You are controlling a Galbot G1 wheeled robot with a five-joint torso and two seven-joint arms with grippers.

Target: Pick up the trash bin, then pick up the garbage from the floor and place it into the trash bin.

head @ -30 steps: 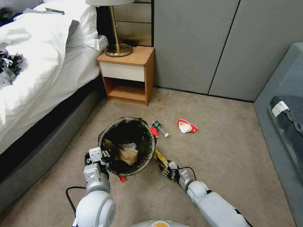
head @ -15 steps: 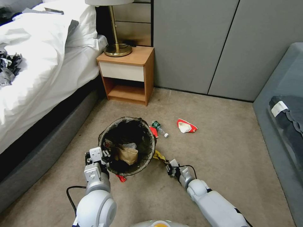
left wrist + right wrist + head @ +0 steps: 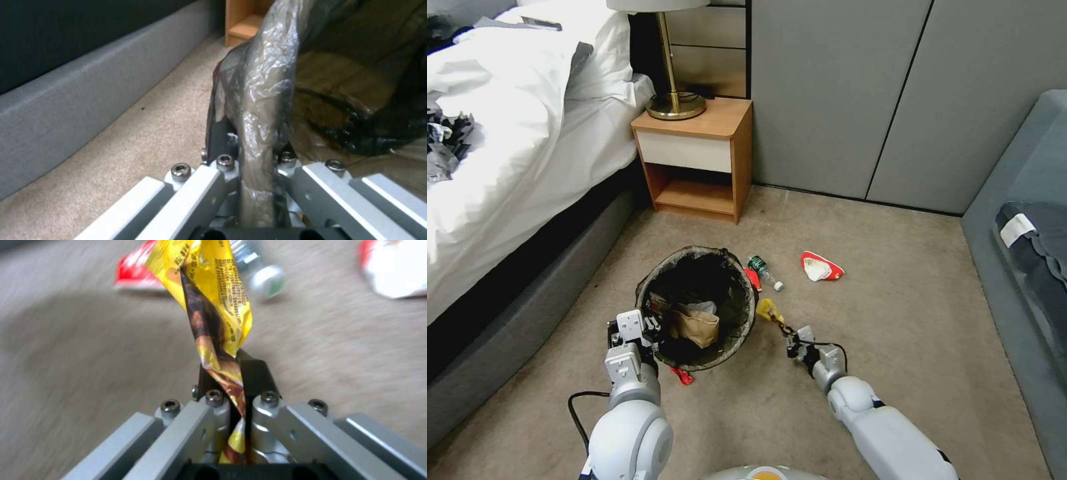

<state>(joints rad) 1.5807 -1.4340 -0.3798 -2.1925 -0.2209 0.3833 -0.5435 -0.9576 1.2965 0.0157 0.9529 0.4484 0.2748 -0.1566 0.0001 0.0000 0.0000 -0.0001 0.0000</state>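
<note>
Yellow foil, creased and printed, is what the right tool (image 3: 231,373) is clamped on: a yellow wrapper (image 3: 768,311) pinched between its closed fingers and held off the carpet (image 3: 894,307), just beside the rim of the trash bin (image 3: 696,308). The left tool (image 3: 249,156) is closed on the bin's near rim, its fingers gripping the plastic wall and the dark liner folded over it. The bin stands beside the bed (image 3: 507,133), with a brown paper piece and a white tissue already inside.

The step in hand appears to be carrying this piece of garbage to the bin. The next move likely calls for bringing the wrapper over the opening, clear of the rim, before letting it go; the wrapper is light and floppy, so it may snag on the liner edge.

Compared with a second ago, the wrapper has come up from the carpet by the bin's right side, and the right arm has drawn back and risen. The bin and left tool are unmoved.

Still on the floor: a small clear bottle (image 3: 766,272), a red-and-white packet (image 3: 820,267) well to its right, and a red scrap (image 3: 682,377) at the bin's near foot.
</note>
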